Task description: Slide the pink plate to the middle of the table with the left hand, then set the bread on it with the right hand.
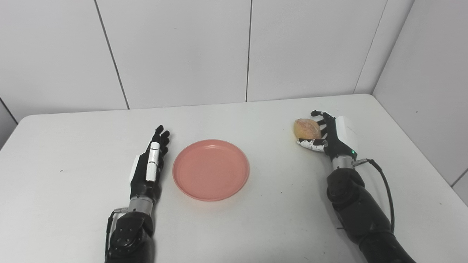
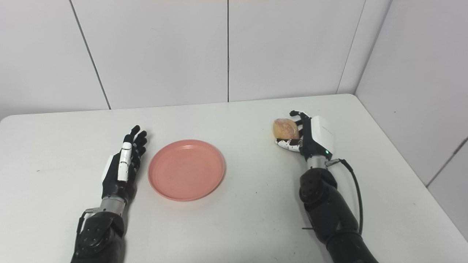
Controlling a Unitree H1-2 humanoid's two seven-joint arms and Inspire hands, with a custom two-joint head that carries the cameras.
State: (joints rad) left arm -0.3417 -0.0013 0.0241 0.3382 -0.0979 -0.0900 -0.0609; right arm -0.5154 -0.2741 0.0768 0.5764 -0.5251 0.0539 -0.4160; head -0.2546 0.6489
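The pink plate (image 1: 211, 170) lies flat near the middle of the white table (image 1: 73, 146), with nothing on it. My left hand (image 1: 150, 162) rests just left of the plate's rim, fingers stretched out and apart, holding nothing. A small gap shows between it and the plate. Over on the right, a round golden bread roll (image 1: 307, 128) sits in my right hand (image 1: 329, 135), whose fingers and thumb curl around it. Whether the roll is lifted off the table is unclear.
White wall panels stand behind the table's far edge (image 1: 234, 104), and a side wall runs close along the right edge (image 1: 420, 146). A black cable (image 1: 384, 186) loops off my right wrist.
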